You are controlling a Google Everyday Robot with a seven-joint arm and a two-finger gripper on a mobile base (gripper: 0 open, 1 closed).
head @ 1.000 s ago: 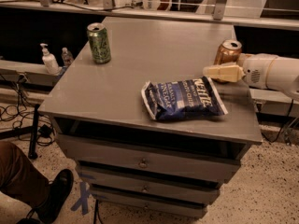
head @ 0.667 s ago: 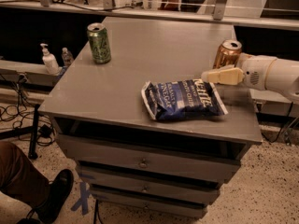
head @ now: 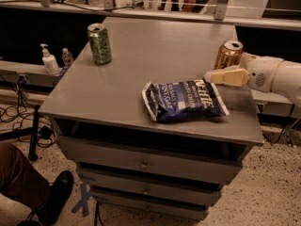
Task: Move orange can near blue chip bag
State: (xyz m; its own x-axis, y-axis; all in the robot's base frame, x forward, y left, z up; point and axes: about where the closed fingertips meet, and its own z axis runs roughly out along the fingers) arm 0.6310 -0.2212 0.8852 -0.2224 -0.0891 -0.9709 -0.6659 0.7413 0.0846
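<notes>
The orange can (head: 229, 53) stands upright near the right edge of the grey cabinet top (head: 141, 79), just behind the right end of the blue chip bag (head: 184, 100). The bag lies flat near the front edge, its white lettering facing up. My gripper (head: 220, 74) reaches in from the right at the can's lower part and hides the can's base. The white arm (head: 277, 76) extends off the right side. The can rests on the top and is not held.
A green can (head: 99, 43) stands upright at the back left of the top. Drawers (head: 146, 164) run down the cabinet front. A pump bottle (head: 48, 60) sits on a low shelf to the left. A person's leg and shoe (head: 28, 192) are at bottom left.
</notes>
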